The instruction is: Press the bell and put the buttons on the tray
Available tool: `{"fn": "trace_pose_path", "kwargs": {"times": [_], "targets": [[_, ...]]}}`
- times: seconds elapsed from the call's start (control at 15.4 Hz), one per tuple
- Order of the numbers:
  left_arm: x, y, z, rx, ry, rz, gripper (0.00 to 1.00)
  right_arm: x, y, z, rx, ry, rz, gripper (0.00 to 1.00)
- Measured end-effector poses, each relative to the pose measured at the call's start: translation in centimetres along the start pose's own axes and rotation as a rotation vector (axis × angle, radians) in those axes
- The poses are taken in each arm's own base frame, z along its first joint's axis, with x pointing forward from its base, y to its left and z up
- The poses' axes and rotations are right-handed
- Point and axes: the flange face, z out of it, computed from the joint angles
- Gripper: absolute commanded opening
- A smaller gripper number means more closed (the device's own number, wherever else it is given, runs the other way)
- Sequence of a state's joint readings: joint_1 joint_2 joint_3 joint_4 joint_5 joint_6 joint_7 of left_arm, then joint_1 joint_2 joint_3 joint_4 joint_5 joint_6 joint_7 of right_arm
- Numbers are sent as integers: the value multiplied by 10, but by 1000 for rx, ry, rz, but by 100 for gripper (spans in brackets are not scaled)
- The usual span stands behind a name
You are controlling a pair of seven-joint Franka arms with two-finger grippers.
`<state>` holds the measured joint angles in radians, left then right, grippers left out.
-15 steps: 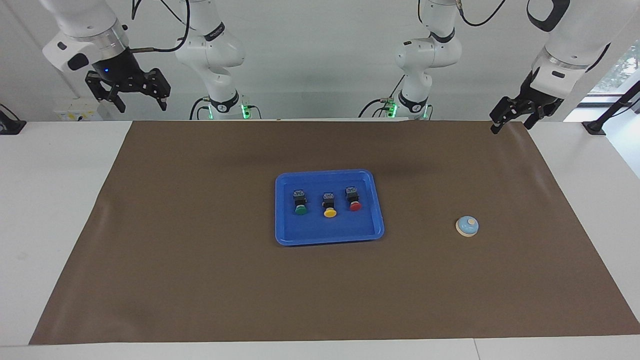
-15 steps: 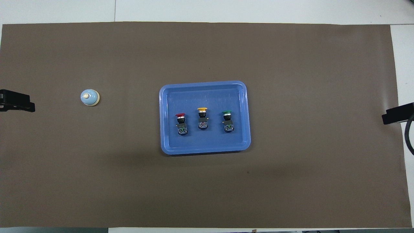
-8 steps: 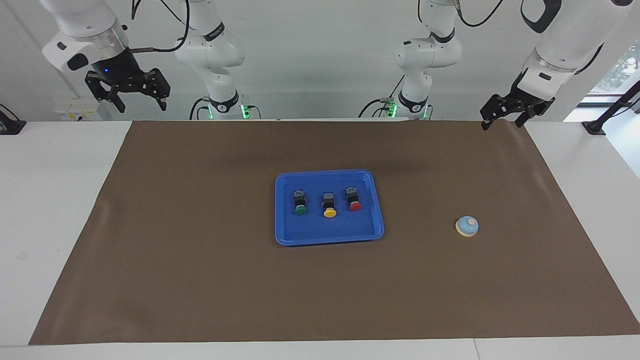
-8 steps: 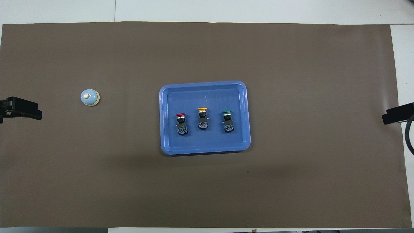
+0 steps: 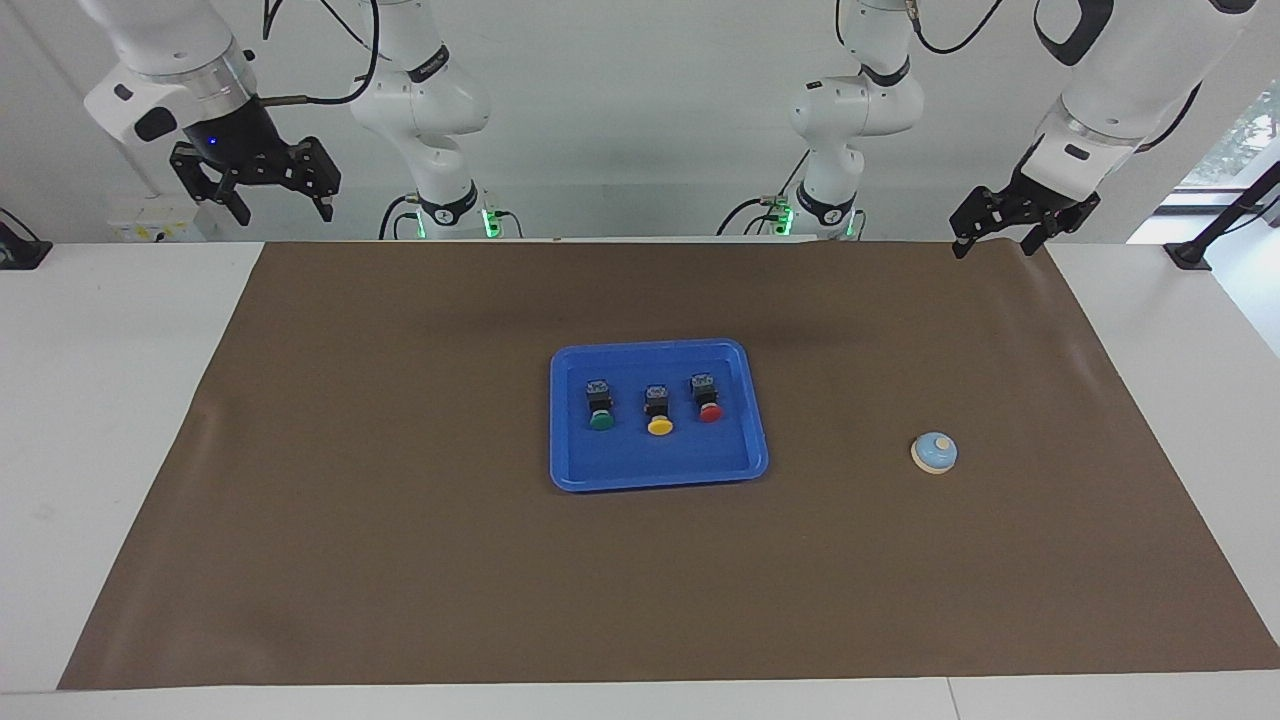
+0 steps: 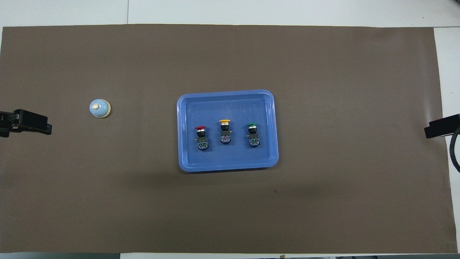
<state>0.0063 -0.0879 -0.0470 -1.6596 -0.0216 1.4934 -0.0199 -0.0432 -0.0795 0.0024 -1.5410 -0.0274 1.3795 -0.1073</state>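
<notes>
The blue tray (image 5: 660, 462) lies at the middle of the brown mat, also in the overhead view (image 6: 226, 104). In it lie three buttons in a row: green (image 5: 600, 406) (image 6: 253, 133), yellow (image 5: 658, 412) (image 6: 225, 131) and red (image 5: 708, 399) (image 6: 201, 135). The light-blue bell (image 5: 934, 452) (image 6: 99, 108) stands on the mat toward the left arm's end. My left gripper (image 5: 993, 246) (image 6: 39, 124) hangs open and empty over the mat's edge at the left arm's end. My right gripper (image 5: 282, 210) (image 6: 440, 126) waits open and empty, raised at the right arm's end.
The brown mat (image 5: 400, 560) covers most of the white table (image 5: 100, 400). Both arm bases stand at the robots' edge of the table.
My left gripper has shifted a little toward the table's middle. The right arm, the bell, the tray and the buttons have not moved.
</notes>
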Motion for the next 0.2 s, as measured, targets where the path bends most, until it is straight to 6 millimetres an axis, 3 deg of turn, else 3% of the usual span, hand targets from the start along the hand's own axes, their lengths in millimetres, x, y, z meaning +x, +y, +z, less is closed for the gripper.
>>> {"fn": "trace_pose_path", "kwargs": {"times": [0.2], "targets": [[-2, 1, -4, -1, 9, 1, 100, 0, 0, 0, 0, 0, 0, 100]]}}
